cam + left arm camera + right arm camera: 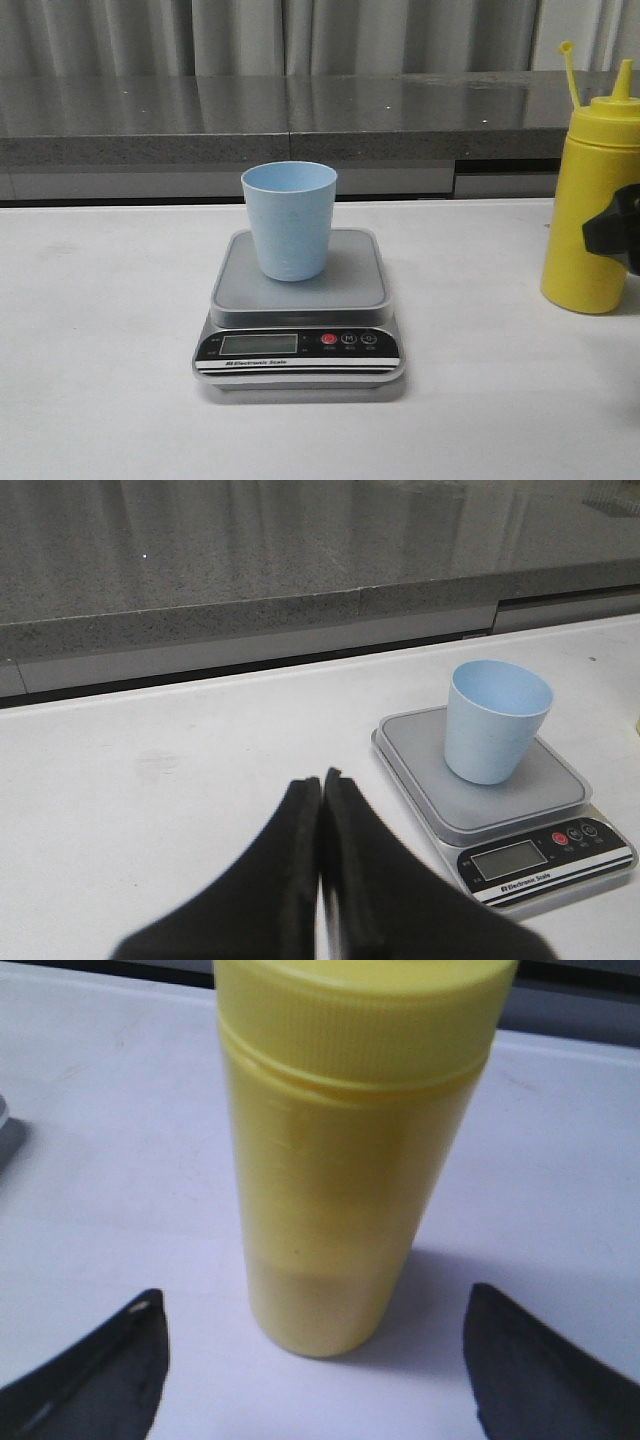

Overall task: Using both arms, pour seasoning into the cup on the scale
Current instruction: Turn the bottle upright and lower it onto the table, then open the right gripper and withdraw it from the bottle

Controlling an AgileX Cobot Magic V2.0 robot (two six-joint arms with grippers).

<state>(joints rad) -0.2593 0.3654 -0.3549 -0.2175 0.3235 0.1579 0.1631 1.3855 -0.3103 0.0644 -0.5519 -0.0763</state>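
Observation:
The pale blue cup point(289, 220) stands upright on the silver-grey scale point(300, 300) at the table's middle; both also show in the left wrist view, the cup point(496, 720) on the scale point(520, 810). The yellow seasoning bottle point(592, 200) stands upright at the far right, its cap strap sticking up. My right gripper point(315, 1360) is open, one finger on each side of the bottle point(345, 1160) and short of it, not touching; in the front view one black finger point(615, 228) shows against the bottle. My left gripper point(322, 785) is shut and empty, left of the scale.
A grey stone ledge point(280, 120) runs along the back of the white table point(100, 350), with curtains behind it. The bottle stands near the table's right side.

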